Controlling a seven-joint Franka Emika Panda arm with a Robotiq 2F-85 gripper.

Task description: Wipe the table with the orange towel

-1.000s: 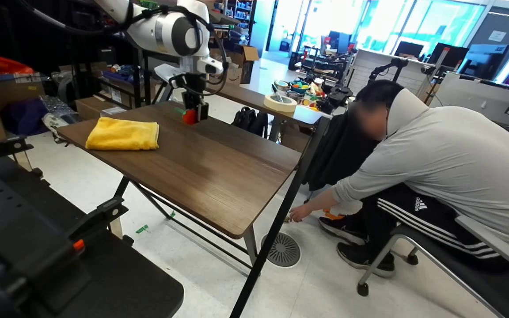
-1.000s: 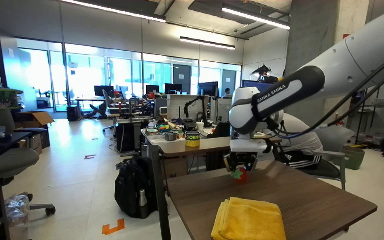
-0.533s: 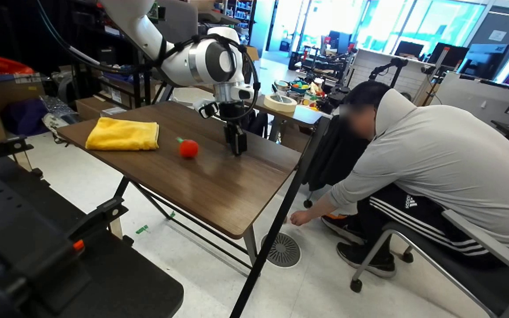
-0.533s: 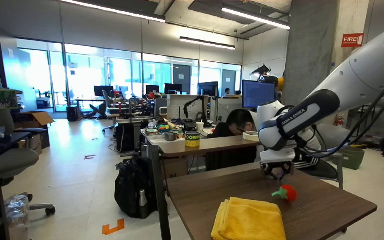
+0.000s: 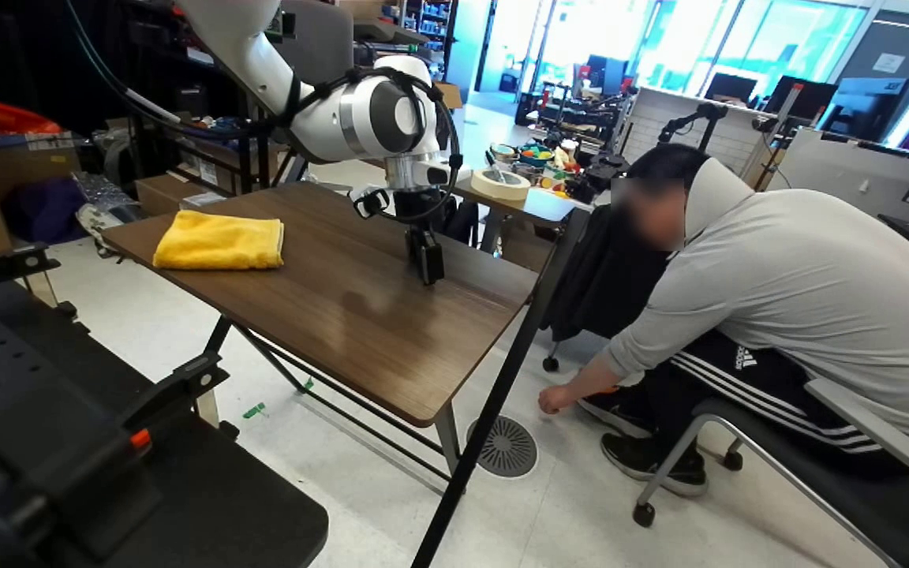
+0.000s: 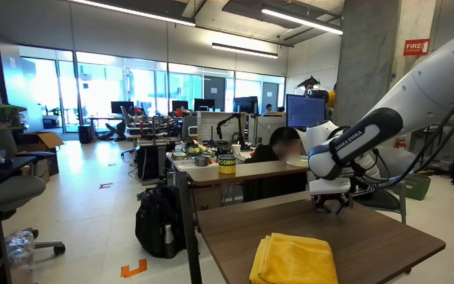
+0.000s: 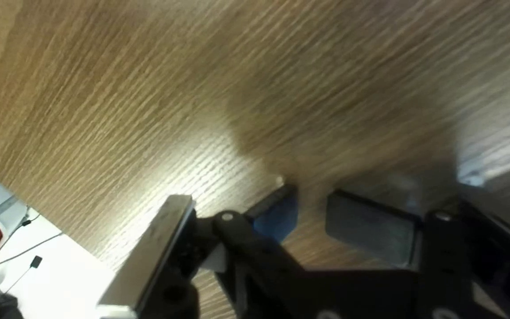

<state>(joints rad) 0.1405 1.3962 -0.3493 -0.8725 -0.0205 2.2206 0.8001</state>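
The towel (image 5: 222, 241) is folded, yellow-orange, and lies flat near one end of the brown wooden table (image 5: 391, 339). In an exterior view the towel (image 6: 296, 258) sits at the near edge of the table. My gripper (image 5: 427, 272) points down over another part of the table, well apart from the towel, also in an exterior view (image 6: 332, 211). In the wrist view the fingertips (image 7: 312, 206) stand partly open with bare wood grain between them and nothing held. The towel does not show in the wrist view.
A person (image 5: 802, 292) sits bent over beside the table. A second, higher desk (image 6: 246, 171) with a tape roll (image 5: 500, 184) and a yellow can (image 6: 227, 163) adjoins the table. A dark post (image 5: 502, 386) stands near a table corner. A black backpack (image 6: 162, 221) is on the floor.
A second ago my gripper was at a red tomato-like object. Then the object lay on the table, apart from the gripper; now it is out of view. The gripper has shifted a good way. The towel is unmoved.
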